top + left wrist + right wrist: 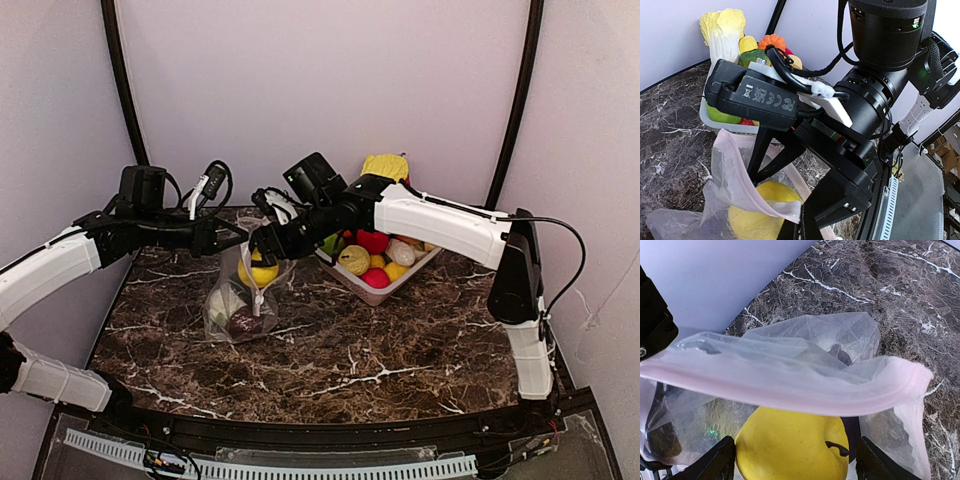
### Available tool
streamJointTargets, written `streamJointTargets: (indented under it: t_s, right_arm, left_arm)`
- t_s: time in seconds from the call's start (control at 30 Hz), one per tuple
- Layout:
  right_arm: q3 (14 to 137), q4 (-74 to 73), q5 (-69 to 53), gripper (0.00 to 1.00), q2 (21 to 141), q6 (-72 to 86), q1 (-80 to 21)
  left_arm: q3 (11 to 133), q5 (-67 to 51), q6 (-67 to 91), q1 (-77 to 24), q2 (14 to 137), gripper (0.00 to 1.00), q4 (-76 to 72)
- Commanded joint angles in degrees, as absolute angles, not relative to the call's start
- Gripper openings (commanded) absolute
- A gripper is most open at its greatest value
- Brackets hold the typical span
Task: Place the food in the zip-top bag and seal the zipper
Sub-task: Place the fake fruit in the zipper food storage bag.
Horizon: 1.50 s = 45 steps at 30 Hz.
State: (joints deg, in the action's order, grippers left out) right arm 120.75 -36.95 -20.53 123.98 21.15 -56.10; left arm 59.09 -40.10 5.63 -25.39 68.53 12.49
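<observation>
Smooth, rounded yellow fruit (792, 450) sits within the crinkled, filmy clear bag (810, 340).

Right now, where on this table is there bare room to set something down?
Bare: the near stretch of the dark marble table, in front of the clear dotted plastic bag and the pale rectangular tray. Crowded: the back, where both arms meet over the bag and the right claw straddles the yellow fruit.
</observation>
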Motion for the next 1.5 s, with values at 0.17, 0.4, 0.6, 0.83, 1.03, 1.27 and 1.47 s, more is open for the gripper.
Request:
streamJointTargets:
  t_s: [0.17,0.4,0.6,0.83,1.03,1.27,1.47]
  right_arm:
    - [121.45,-34.25,-20.52,0.87,123.37,20.96,-56.75]
    - [121.34,-33.78,-19.82,0.9,121.94,20.27,-56.77]
    - [120.15,-33.73,-17.54,0.91,119.6,18.99,-56.77]
    - [118.16,-34.19,-13.46,0.91,115.67,17.46,-56.77]
    - [114.62,-34.39,-7.73,0.92,112.12,17.36,-56.33]
    - [106.71,-32.44,-6.96,0.81,108.91,21.77,-53.09]
    - [104.66,-31.31,-11.54,0.67,110.76,23.99,-52.54]
  left_arm:
    - [59.18,-41.13,5.74,-25.47,66.93,0.01,11.41]
    - [59.17,-41.11,5.8,-25.49,66.88,0.01,11.34]
    - [59.11,-41.07,5.74,-25.49,66.99,0.01,11.34]
    - [59.11,-40.8,5.77,-25.49,67.06,0.01,11.3]
    - [59.13,-40.79,5.78,-25.49,67.06,0.01,11.29]
    - [58.99,-40.61,5.72,-25.49,66.8,0.01,11.29]
    - [59.11,-40.55,5.66,-25.49,66.8,0.01,11.36]
